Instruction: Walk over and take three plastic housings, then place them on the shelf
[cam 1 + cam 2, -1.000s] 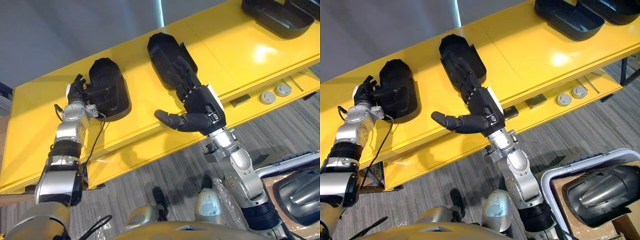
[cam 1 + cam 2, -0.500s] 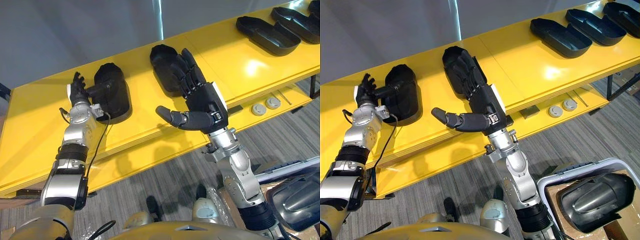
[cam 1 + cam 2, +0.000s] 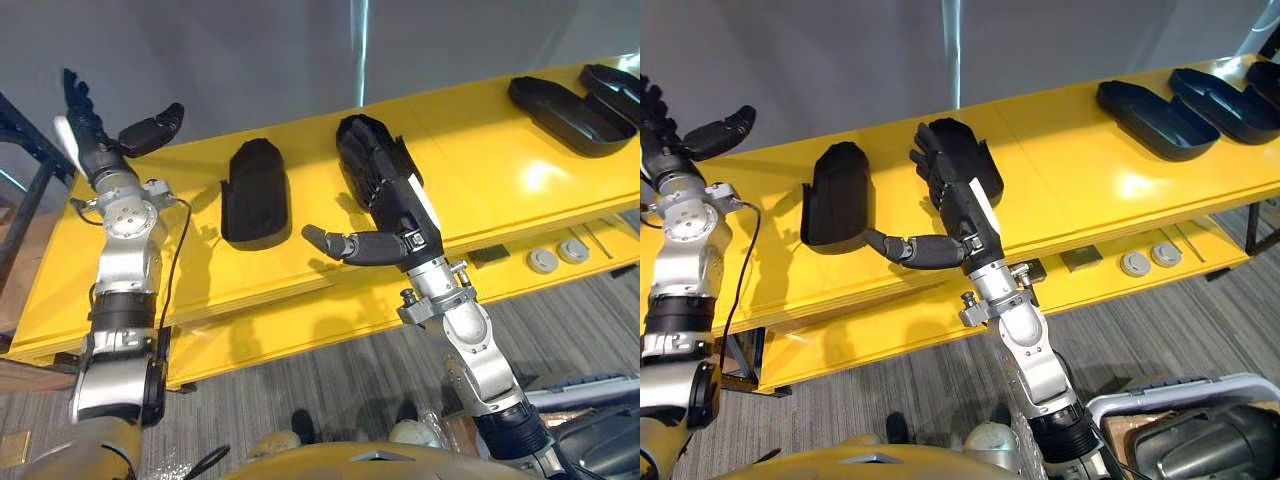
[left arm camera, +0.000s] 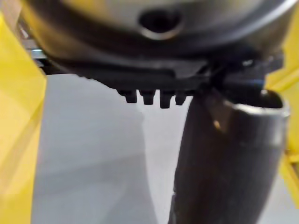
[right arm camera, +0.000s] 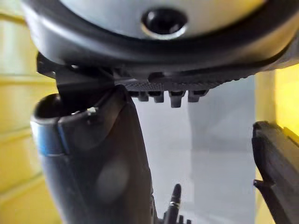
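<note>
Silver-grey jointed arms with black bands are carrying dark hands; the left hand [image 3: 97, 148] and right hand [image 3: 398, 226] are each wearing a white strip along one edge.

You had a glossy yellow shelf [image 3: 520, 175], likely painted metal, throwing a bright glare. The black plastic housings [image 3: 255, 192] looked matt and smooth. The grey floor [image 3: 330, 375] showed a rough, streaked, carpet-like weave.
</note>
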